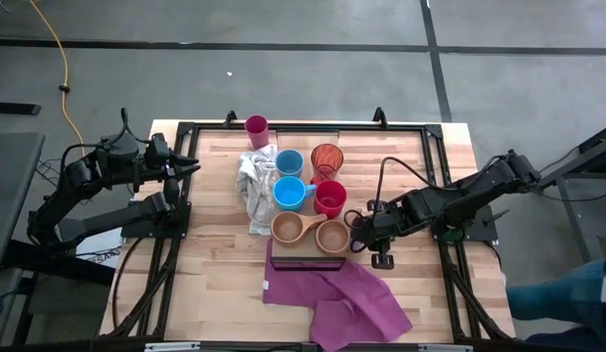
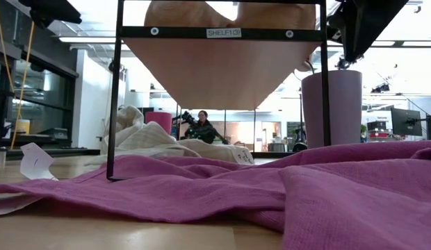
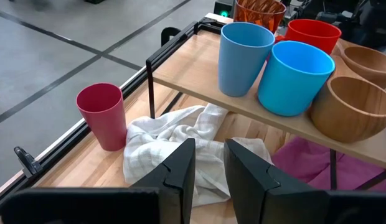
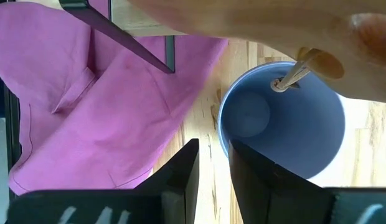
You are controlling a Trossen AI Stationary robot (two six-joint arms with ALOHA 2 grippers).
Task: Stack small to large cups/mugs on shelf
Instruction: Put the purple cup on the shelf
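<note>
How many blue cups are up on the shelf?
2. The lighter blue mug stands toward the shelf's far end; the brighter blue mug sits just in front, beside the red mug. None look hidden.

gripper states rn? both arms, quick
Left hand: fingers slightly apart, holding nothing, parked at the table's left facing the white cloth.
Right hand: fingers slightly apart, holding nothing, poised over the lavender tumbler.

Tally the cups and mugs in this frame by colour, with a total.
Blue mugs: 2
Tan wooden handled cups: 2
Red mug: 1
Orange-red translucent tumbler: 1
Magenta tumbler: 1
Lavender tumbler: 1
Total: 8
</note>
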